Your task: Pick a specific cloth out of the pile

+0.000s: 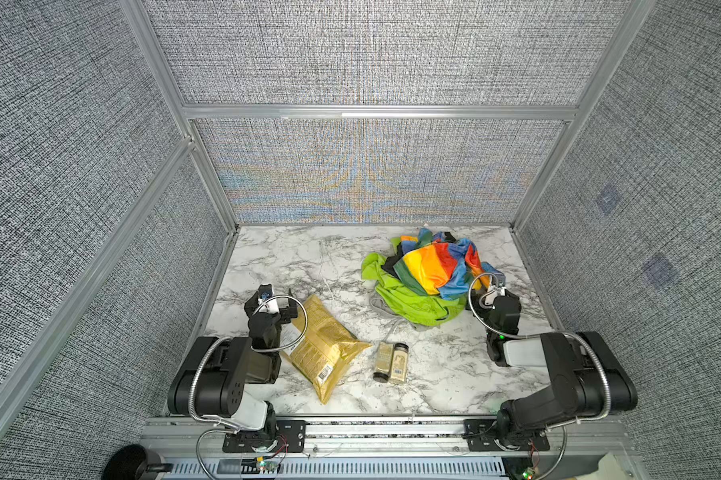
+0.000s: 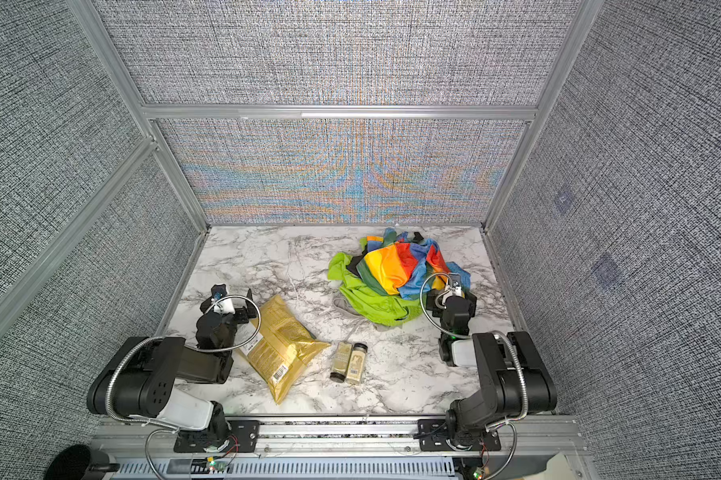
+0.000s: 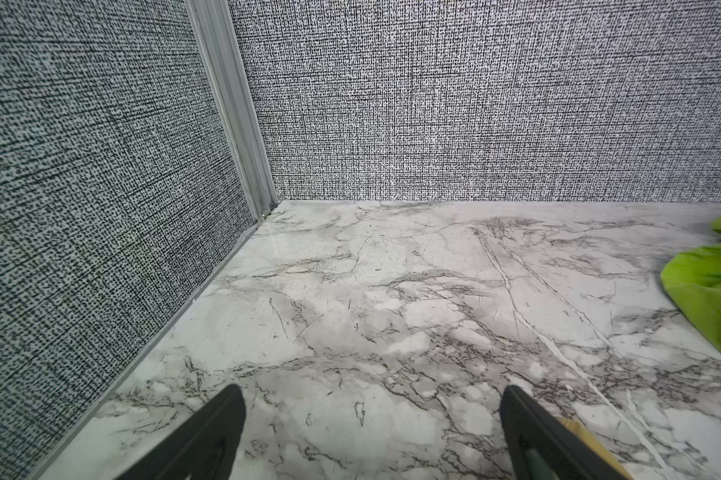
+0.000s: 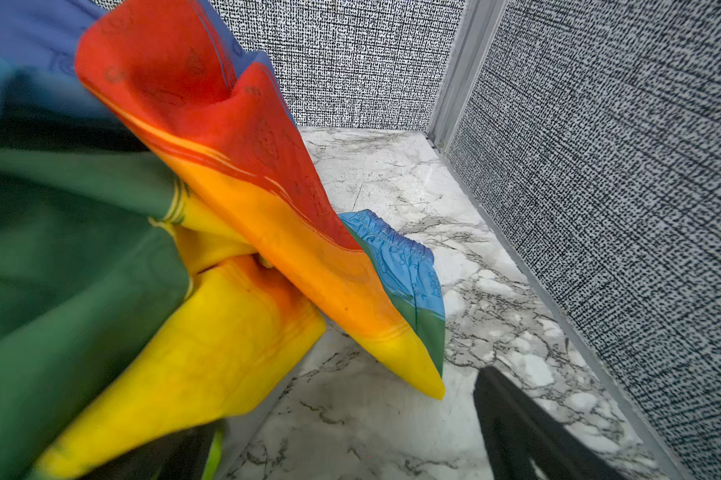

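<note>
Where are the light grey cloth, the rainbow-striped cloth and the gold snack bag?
light grey cloth [image 1: 381, 307]: in a top view, on its uncovered fold.
rainbow-striped cloth [image 1: 429, 266]: in a top view, on its orange stripe.
gold snack bag [image 1: 325, 345]: in a top view, on the bag's middle.

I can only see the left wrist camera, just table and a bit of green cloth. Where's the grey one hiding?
Observer: In both top views the grey cloth peeks out from under the lime green cloth, on the side of the pile facing the gold snack bag.
Operator: What's on top?
Observer: A rainbow-striped cloth covers the top.
Operator: Where's the other gripper?
Observer: The right gripper is open, close against the pile's far side from you.
</note>
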